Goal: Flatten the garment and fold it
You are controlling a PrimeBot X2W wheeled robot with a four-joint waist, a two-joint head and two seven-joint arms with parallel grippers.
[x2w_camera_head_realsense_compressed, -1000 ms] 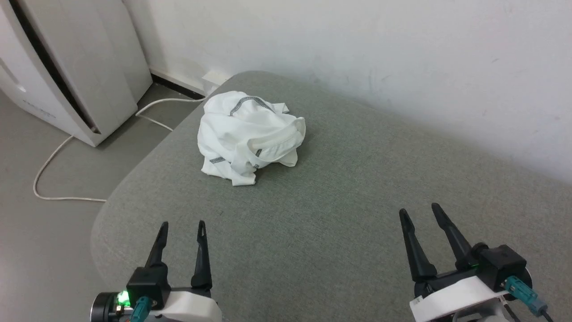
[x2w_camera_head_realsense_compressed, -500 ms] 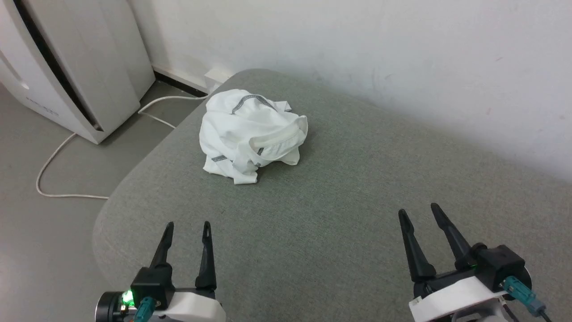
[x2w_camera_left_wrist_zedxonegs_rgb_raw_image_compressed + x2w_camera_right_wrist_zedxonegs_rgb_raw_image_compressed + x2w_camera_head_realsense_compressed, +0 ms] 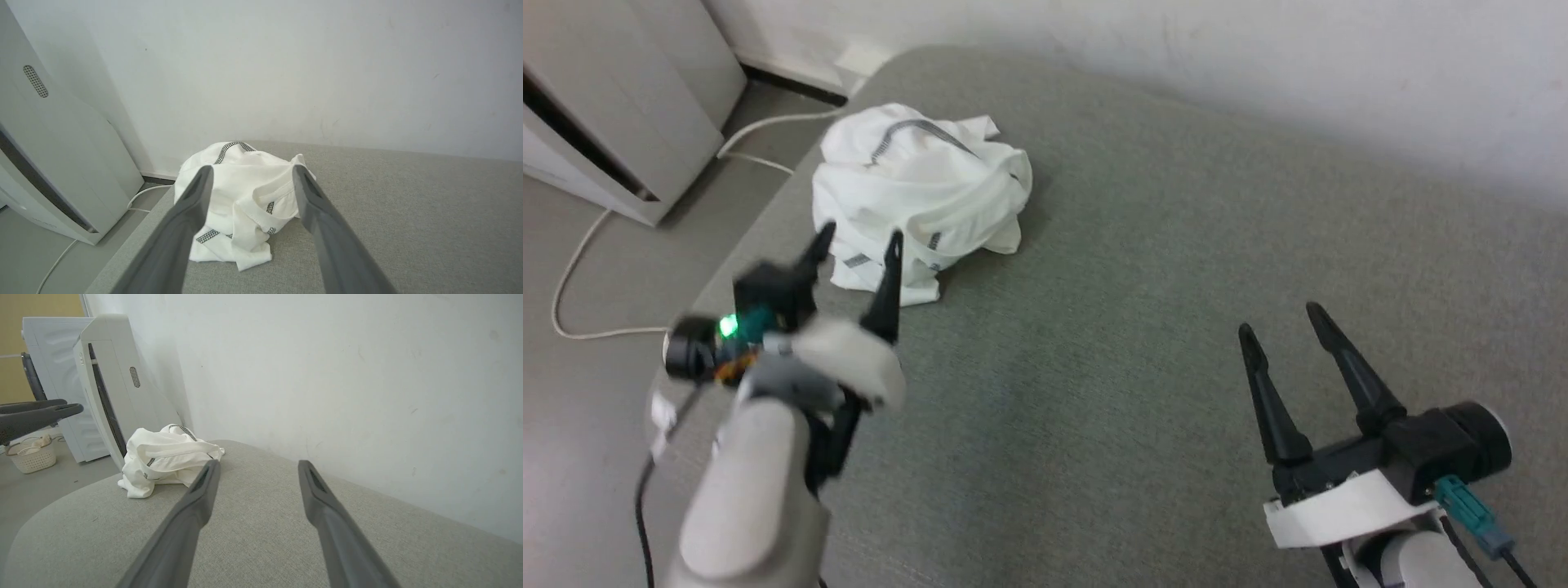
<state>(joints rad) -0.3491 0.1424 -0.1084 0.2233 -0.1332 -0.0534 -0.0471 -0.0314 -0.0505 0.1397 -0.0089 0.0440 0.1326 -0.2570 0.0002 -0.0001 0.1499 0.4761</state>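
The garment (image 3: 923,192) lies crumpled in a white heap with dark grey zigzag seams at the far left corner of the grey cushioned surface (image 3: 1135,269). My left gripper (image 3: 859,237) is open and hovers just short of the heap's near edge, nothing between its fingers. In the left wrist view the garment (image 3: 241,200) sits straight ahead between the two fingers. My right gripper (image 3: 1278,318) stands open over bare cushion at the lower right, far from the garment (image 3: 163,457), which shows at the left of the right wrist view.
A white appliance (image 3: 596,106) stands on the floor left of the cushion, with a white cable (image 3: 580,253) trailing beside it. A white wall (image 3: 1176,41) runs behind the cushion. A small basket (image 3: 32,455) sits on the floor far left.
My left arm has reached forward toward the garment, its gripper now near the heap's front edge. The head camera has shifted down and right. The right gripper has moved slightly forward.
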